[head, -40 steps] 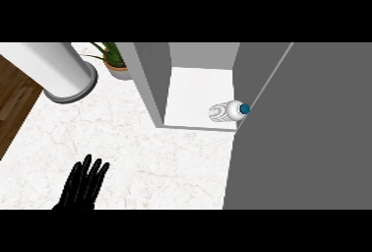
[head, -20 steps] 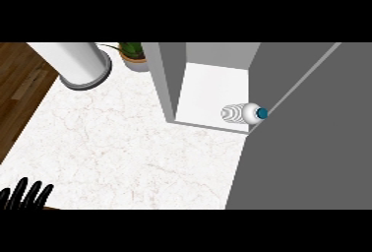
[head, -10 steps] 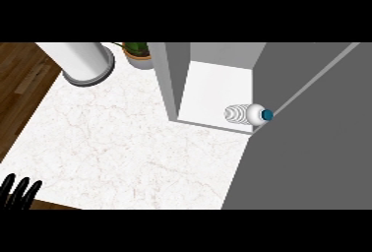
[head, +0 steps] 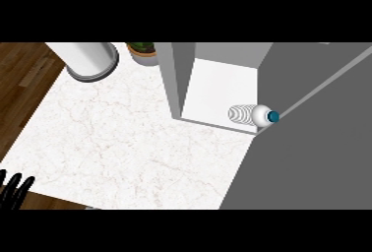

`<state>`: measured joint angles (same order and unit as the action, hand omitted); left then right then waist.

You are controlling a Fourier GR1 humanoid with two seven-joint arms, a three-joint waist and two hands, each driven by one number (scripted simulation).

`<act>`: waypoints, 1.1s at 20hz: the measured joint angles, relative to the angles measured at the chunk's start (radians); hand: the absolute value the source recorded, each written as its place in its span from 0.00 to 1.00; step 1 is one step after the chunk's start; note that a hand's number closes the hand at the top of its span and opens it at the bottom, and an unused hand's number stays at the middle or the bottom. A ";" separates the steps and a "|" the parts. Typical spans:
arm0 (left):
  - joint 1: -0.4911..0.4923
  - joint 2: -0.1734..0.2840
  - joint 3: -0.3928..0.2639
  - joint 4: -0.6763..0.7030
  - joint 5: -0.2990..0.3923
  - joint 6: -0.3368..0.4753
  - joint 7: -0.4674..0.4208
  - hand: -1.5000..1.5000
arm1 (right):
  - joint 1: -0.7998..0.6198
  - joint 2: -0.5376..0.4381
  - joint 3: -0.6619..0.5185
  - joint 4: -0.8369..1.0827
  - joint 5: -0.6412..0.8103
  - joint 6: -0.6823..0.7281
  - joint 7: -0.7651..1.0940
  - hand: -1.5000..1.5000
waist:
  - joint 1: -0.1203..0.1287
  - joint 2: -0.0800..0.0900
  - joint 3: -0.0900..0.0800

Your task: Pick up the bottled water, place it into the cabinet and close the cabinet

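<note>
The bottle (head: 254,116) lies inside the cabinet (head: 218,83) at its front edge. Your left hand (head: 13,189) rests open at the counter's near-left corner. Next, swing the door (head: 312,142) shut

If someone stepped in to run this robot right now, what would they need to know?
Left hand: open, holding nothing, low at the counter's near left corner.
Right hand: out of sight.
Bottle: lying on its side inside the cabinet, near the front edge, blue cap toward the door.
Done: bottle is in the cabinet.
Left: the door is open; swing it shut.
</note>
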<state>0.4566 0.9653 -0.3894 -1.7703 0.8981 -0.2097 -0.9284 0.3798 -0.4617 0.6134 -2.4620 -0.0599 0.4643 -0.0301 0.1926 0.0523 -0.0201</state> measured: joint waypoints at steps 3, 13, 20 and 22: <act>-0.002 0.006 0.011 -0.002 0.006 -0.006 0.002 0.00 | 0.002 0.031 -0.003 0.024 -0.047 -0.004 0.011 1.00 | 0.008 0.005 0.001; 0.000 0.021 0.038 0.006 0.026 -0.023 0.014 0.00 | -0.137 0.162 -0.100 0.227 -0.207 -0.081 0.127 1.00 | 0.010 0.004 0.007; 0.007 0.021 0.042 0.014 0.045 -0.042 0.028 0.00 | -0.385 0.317 -0.239 0.459 -0.203 -0.237 0.225 1.00 | -0.008 -0.006 0.012; 0.004 0.023 0.048 0.018 0.055 -0.050 0.033 0.00 | -0.489 0.352 -0.276 0.545 -0.192 -0.279 0.264 1.00 | -0.016 -0.011 0.013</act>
<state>0.4610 0.9883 -0.3410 -1.7524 0.9527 -0.2593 -0.8952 -0.1096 -0.1095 0.3374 -1.9170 -0.2516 0.1851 0.2340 0.1765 0.0412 -0.0073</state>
